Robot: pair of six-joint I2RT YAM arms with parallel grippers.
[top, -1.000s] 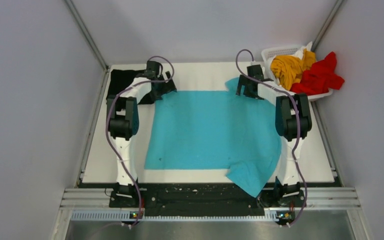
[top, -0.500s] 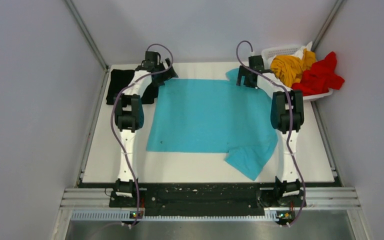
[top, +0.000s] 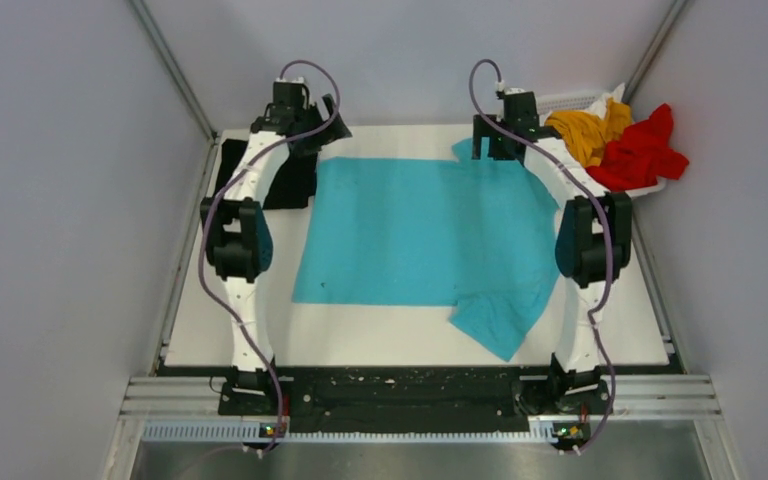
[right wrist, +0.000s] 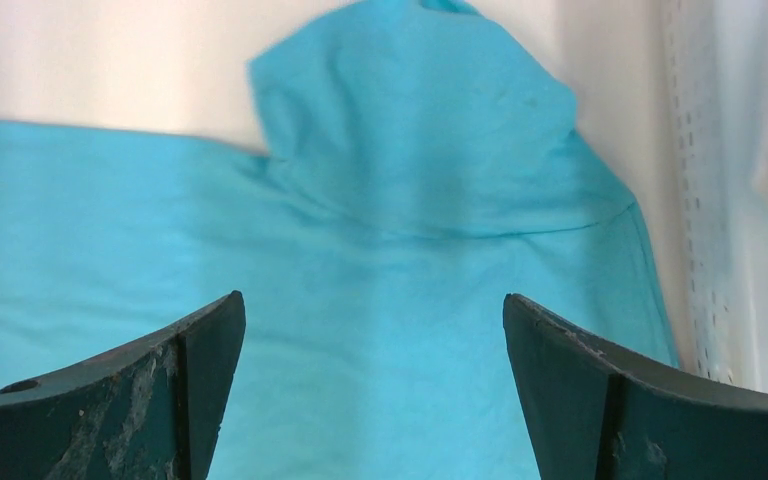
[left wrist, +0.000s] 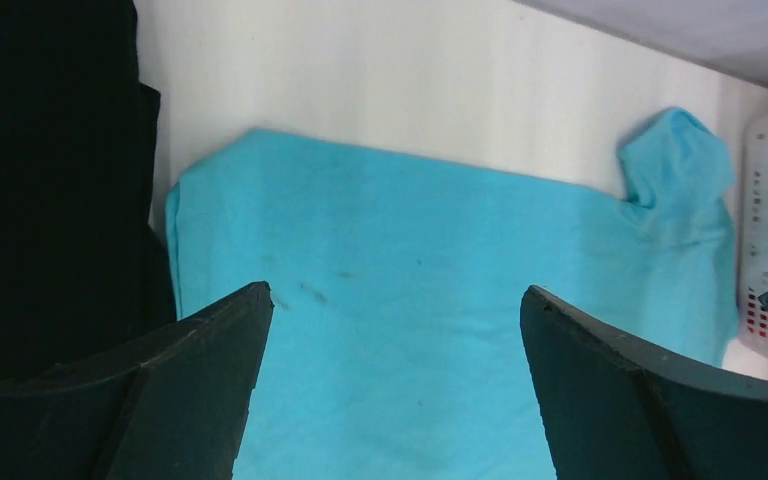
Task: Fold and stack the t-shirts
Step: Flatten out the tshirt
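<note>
While both arms reach out over the far edge of the turquoise t-shirt [top: 420,235], neither one holds anything. The left gripper [left wrist: 395,293] and the right gripper [right wrist: 372,300] both hang above the cloth with their jaws wide apart and only turquoise showing between them.

That shirt lies spread nearly flat on the white table [top: 380,345] between the two arms. Its far right sleeve [right wrist: 410,120] sticks out beyond the far edge, and its near right sleeve [top: 495,325] is skewed and rumpled at the near corner. The black t-shirt [top: 235,170] sits just beside the turquoise shirt's far left corner as a compact dark block, partly hidden by the left arm. Beyond the far right corner, the mustard t-shirt [top: 580,135] and the red t-shirt [top: 645,150] are heaped in the white basket [top: 560,101].

The step in hand looks like the first fold of the turquoise shirt, with more shirts waiting. Next, each gripper likely needs to drop onto its own far corner, pinch the cloth cleanly, and carry that edge towards the near hem evenly so the body doubles over without skewing. The loose sleeves will probably need tucking in first or soon after.
</note>
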